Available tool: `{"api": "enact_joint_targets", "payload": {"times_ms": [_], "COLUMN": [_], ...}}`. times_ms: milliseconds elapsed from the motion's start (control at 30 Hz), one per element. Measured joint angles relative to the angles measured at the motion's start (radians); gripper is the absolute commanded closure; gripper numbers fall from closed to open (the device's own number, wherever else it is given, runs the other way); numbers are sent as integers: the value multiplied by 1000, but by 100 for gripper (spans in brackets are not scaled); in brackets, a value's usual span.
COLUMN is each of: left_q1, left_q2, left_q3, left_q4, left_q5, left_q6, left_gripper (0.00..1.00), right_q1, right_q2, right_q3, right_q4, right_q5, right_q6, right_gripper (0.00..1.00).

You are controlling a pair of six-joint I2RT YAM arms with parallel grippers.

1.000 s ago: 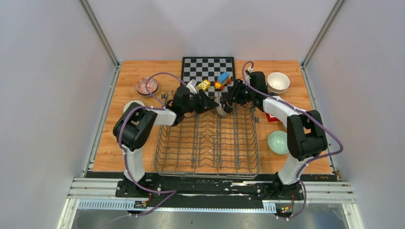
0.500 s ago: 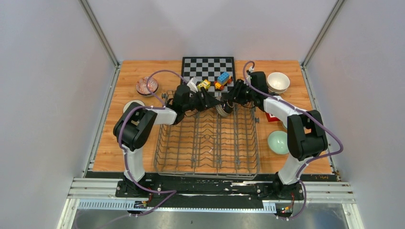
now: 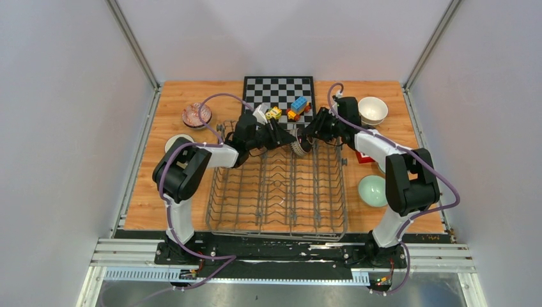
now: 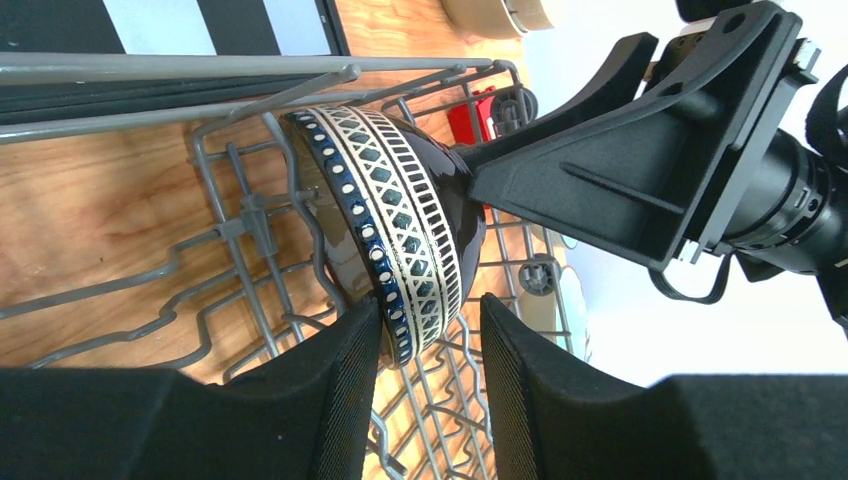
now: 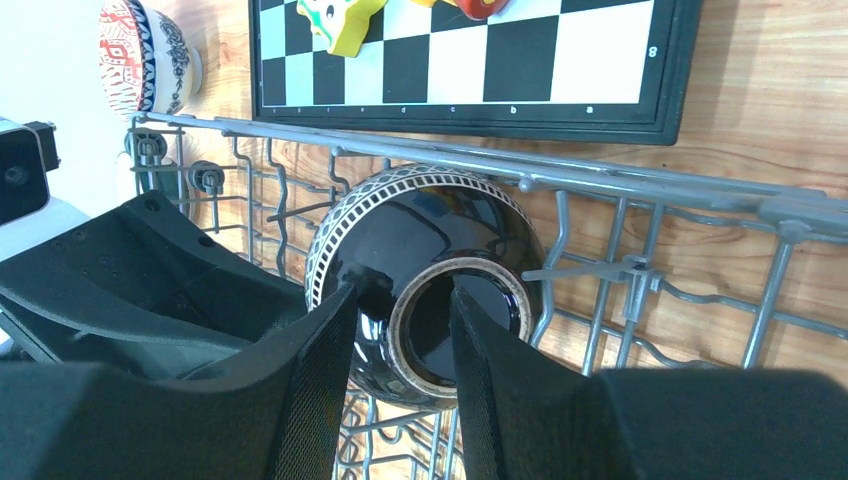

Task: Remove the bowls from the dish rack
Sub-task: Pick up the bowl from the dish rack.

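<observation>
1. The dark-patterned bowl [image 3: 296, 146] stands on edge inside the dish rack [image 3: 255, 192], against the rack's far wall. It is close to the chessboard [image 3: 278, 89], which lies at the bench's far edge.
2. The bowl's rim faces the left edge of the bench and its foot faces the right edge.
3. My right gripper [image 5: 400, 300] is narrow and straddles the wall of the bowl's foot ring, not yet gripping it, with one finger inside the ring and the other outside on the glossy black belly.
4. My left gripper [image 4: 430, 340] straddles the rim band (blue dots, cream lattice). One pad [image 4: 340, 400] touches the rim, but a sliver of rack shows beside the other, so I cannot tell whether it is pinching.
5. The rack's top rail runs just past the bowl in both wrist views.
6. Out on the bench, a cream bowl [image 3: 372, 110] sits toward the far right corner and a mint bowl [image 3: 372, 190] sits by the right edge. A patterned bowl [image 3: 196, 115] and a pale bowl [image 3: 179, 142] sit toward the left edge.
7. Toy blocks [image 3: 298, 105] sit on the chessboard's near side.
</observation>
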Motion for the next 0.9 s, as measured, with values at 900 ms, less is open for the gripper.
{"api": "enact_joint_targets", "payload": {"times_ms": [900], "left_q1": [-48], "left_q2": [29], "left_q3": [40], "left_q4": [23], "left_q5": [8], "left_q6": [-24], "left_gripper": [70], "right_q1": [-34], "right_q2": [-60], "right_q3": [-54], "right_q4": [16], "right_q5": [0], "right_q6": [27], "right_gripper": [60]}}
